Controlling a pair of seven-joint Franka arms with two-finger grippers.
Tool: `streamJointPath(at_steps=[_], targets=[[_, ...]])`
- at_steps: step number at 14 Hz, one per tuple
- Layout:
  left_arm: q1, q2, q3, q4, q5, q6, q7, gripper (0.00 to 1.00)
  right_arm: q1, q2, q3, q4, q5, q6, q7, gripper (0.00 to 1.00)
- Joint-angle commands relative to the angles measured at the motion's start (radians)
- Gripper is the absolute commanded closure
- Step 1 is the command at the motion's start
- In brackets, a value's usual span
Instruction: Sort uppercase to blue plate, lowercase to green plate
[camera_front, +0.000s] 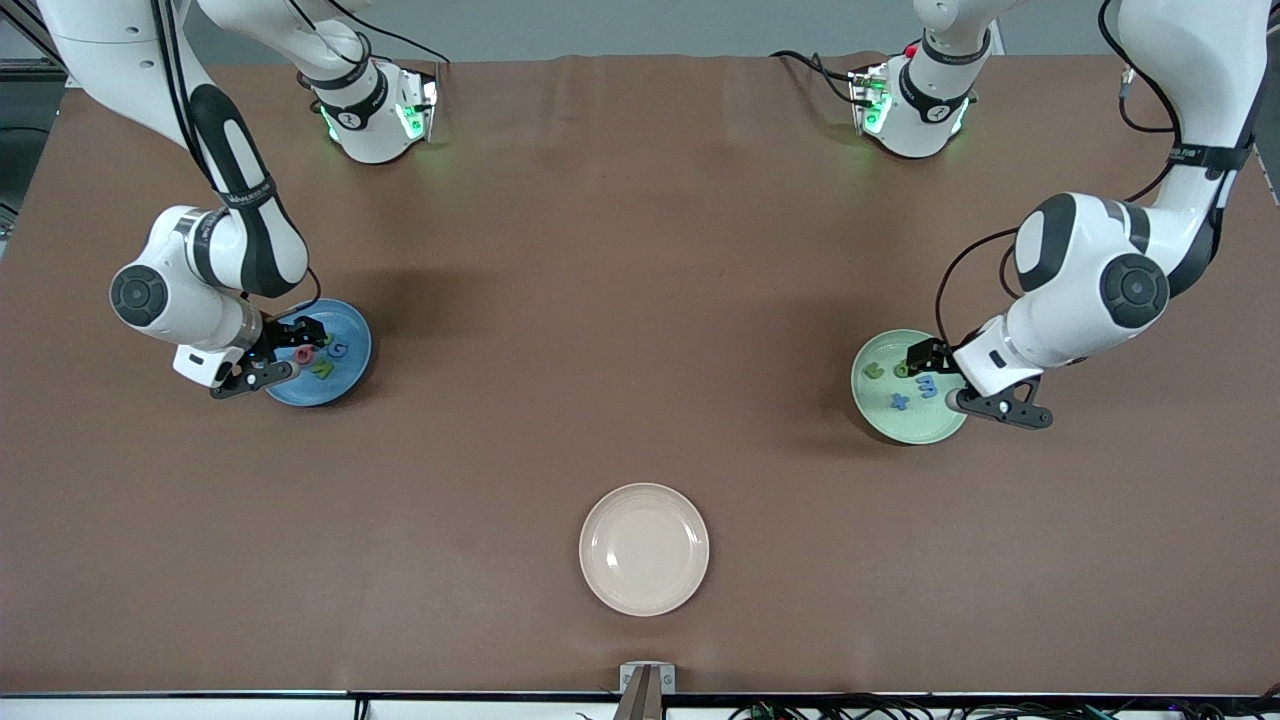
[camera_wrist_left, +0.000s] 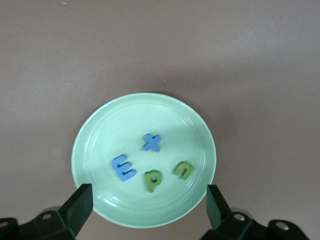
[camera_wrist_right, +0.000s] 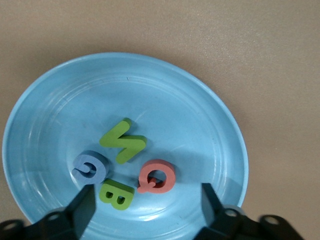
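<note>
Capitals — green N (camera_wrist_right: 123, 140), green B (camera_wrist_right: 116, 194), blue G (camera_wrist_right: 89, 168), pink Q (camera_wrist_right: 156, 176) — lie on the blue plate (camera_wrist_right: 200, 115) under the wide-open, empty right gripper (camera_wrist_right: 145, 210). Small letters — blue m (camera_wrist_left: 123, 167), blue x (camera_wrist_left: 152, 143), green p (camera_wrist_left: 152, 180), green n (camera_wrist_left: 184, 170) — lie on the green plate (camera_wrist_left: 100, 130) under the wide-open, empty left gripper (camera_wrist_left: 150, 212).

The front camera sits high, faces my two bases and takes in the whole desk (camera_front: 640, 300). My left wrist camera looks straight down onto the green plate (camera_wrist_left: 144, 160), close in, with my left gripper (camera_wrist_left: 150, 205) at the frame edge. My right wrist camera looks down closer still onto the blue plate (camera_wrist_right: 125, 140), over my right gripper (camera_wrist_right: 147, 207). The front view shares both plates (camera_front: 905, 388) (camera_front: 345, 350) with the wrist views.
</note>
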Motion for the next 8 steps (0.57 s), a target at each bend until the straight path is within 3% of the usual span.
streamJointPath(at_steps=[1, 4, 8], targets=[[0.001, -0.083, 0.036, -0.042, -0.046, -0.006, 0.039, 0.0, 0.008, -0.006, -0.001, -0.003, 0.028, 0.01, -0.018, 0.0], [0.017, -0.129, 0.053, -0.049, -0.044, -0.01, 0.037, 0.0, 0.011, -0.041, -0.001, 0.013, 0.028, -0.025, -0.011, 0.0], [0.053, -0.169, 0.053, 0.016, -0.041, -0.087, 0.02, 0.0, 0.02, -0.089, -0.003, 0.123, 0.026, -0.229, 0.086, 0.0]])
